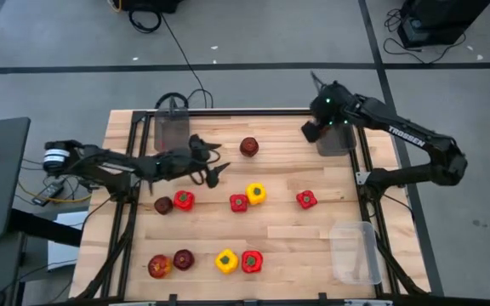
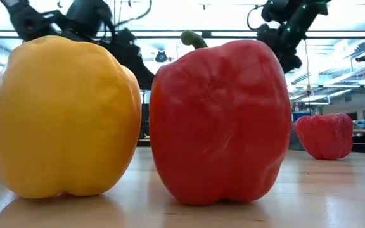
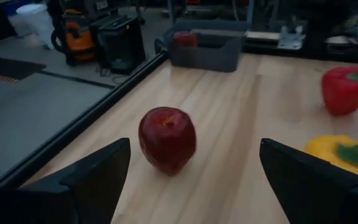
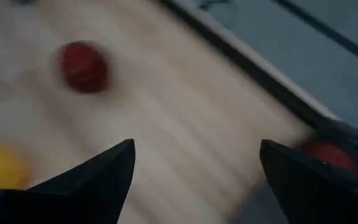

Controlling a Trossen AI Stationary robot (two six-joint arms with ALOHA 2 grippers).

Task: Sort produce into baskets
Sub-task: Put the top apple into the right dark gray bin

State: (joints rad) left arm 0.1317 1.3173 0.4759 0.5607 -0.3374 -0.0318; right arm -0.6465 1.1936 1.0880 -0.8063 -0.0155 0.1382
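A dark-red apple [image 1: 249, 147] rests on the wooden table [image 1: 330, 223] toward the far side; it also shows in the left wrist view [image 3: 166, 138]. My left gripper [image 1: 215, 163] is open and empty, just left of this apple, its fingers pointing at it without touching [image 3: 194, 180]. My right gripper [image 1: 313, 129] is open and empty [image 4: 194, 180], above the left edge of the far-right smoky-grey bin [image 1: 337, 140]. That bin [image 3: 204, 51] holds a red item [image 3: 185, 38]. A second grey bin [image 1: 173, 129] stands at the far left, and a clear bin [image 1: 356, 251] at the near right.
An apple [image 1: 163, 205] and red pepper [image 1: 184, 201] lie mid-left. A red pepper [image 1: 239, 203], yellow pepper [image 1: 255, 194] and red pepper [image 1: 306, 199] lie mid-table. Two apples [image 1: 170, 263], a yellow pepper [image 1: 226, 261] and a red pepper [image 1: 252, 261] lie near the front edge.
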